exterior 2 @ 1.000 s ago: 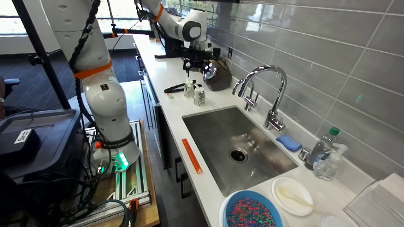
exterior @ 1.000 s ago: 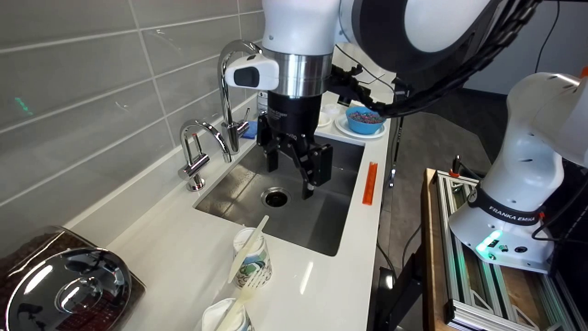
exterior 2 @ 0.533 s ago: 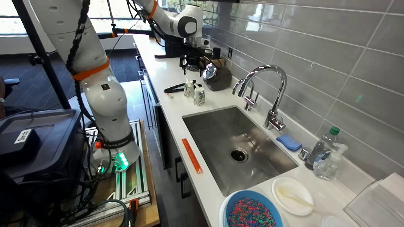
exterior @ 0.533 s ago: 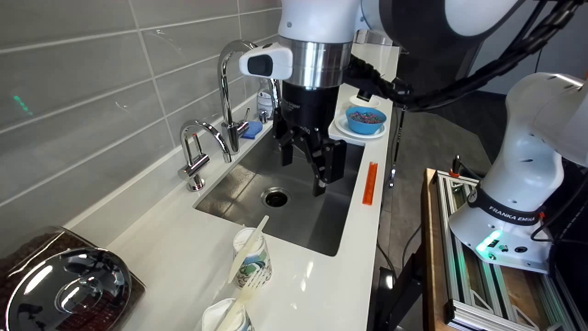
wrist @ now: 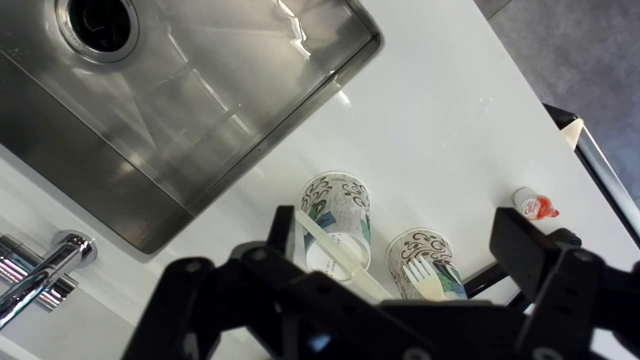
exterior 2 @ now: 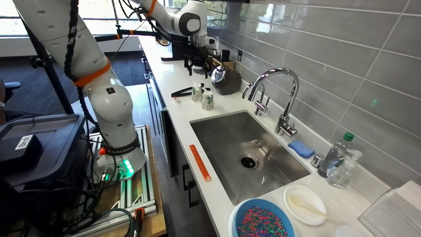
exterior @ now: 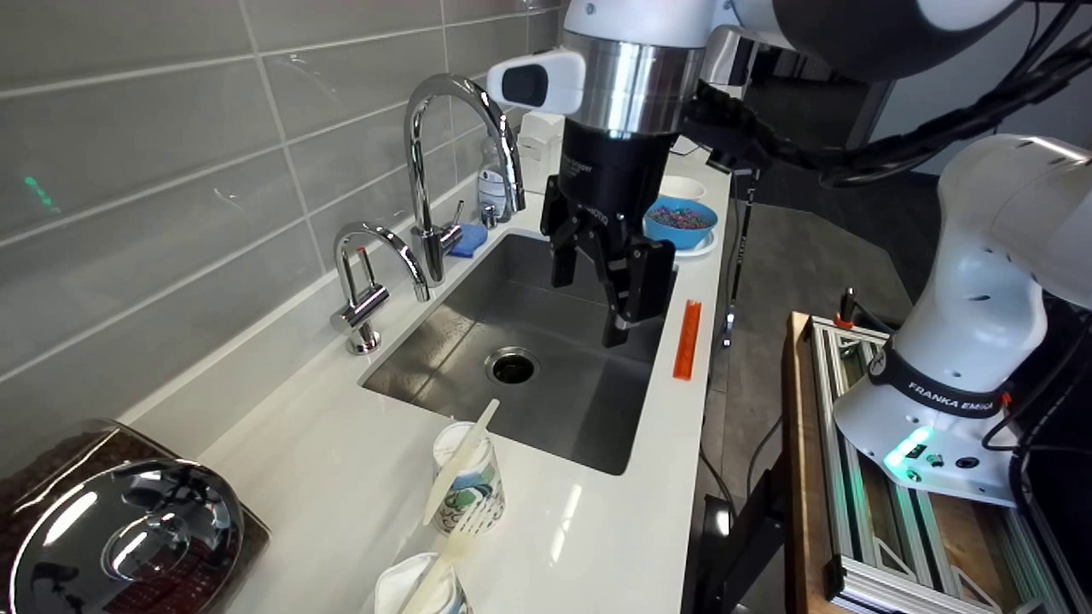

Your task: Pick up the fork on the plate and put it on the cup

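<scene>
A pale fork (wrist: 429, 286) with its tines showing lies on an upside-down patterned paper cup (wrist: 424, 244). A similar upside-down cup (wrist: 345, 200) beside it, nearer the sink, carries a pale knife (wrist: 327, 243). Both cups show in both exterior views, the fork's cup (exterior 2: 196, 93) and the knife's cup (exterior 2: 207, 100). The white plate (exterior 2: 316, 221) at the far end of the sink holds another pale utensil (exterior 2: 301, 203); its kind is unclear. My gripper (exterior: 589, 304) is open and empty, above the counter by the cups. In the wrist view its fingers (wrist: 395, 215) stand wide apart.
The steel sink (exterior: 563, 426) has two chrome faucets (exterior: 363, 311) behind it. An orange strip (exterior: 688, 341) lies along the front edge. A blue bowl of beads (exterior 2: 263, 220) stands near the plate. A chrome-lidded jar (exterior: 128, 546), black tongs (exterior 2: 182, 92) and a small creamer (wrist: 534, 204) lie around the cups.
My open gripper has moved right and slightly up in an exterior view, away from the cups, and now hides the plate there. The fork, knife and cups have not moved.
</scene>
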Action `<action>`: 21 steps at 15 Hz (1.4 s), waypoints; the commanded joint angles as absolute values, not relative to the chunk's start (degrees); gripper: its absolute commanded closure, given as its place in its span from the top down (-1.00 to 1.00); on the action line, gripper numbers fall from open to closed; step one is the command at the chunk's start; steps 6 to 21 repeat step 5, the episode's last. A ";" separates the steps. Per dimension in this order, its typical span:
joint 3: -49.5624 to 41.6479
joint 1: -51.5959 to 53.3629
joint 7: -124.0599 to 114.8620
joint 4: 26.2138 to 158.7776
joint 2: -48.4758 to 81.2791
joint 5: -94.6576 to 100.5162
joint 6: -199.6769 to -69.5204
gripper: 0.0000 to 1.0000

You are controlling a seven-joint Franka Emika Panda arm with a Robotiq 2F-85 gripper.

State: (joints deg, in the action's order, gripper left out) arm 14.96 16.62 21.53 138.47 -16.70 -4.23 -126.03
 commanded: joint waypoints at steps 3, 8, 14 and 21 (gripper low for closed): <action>13.93 17.75 19.63 139.47 -18.36 -3.83 -125.48 1.00; 13.93 17.80 19.24 139.76 -18.70 -3.83 -125.48 1.00; 13.93 17.80 19.24 139.76 -18.70 -3.83 -125.48 1.00; 13.93 17.80 19.24 139.76 -18.70 -3.83 -125.48 1.00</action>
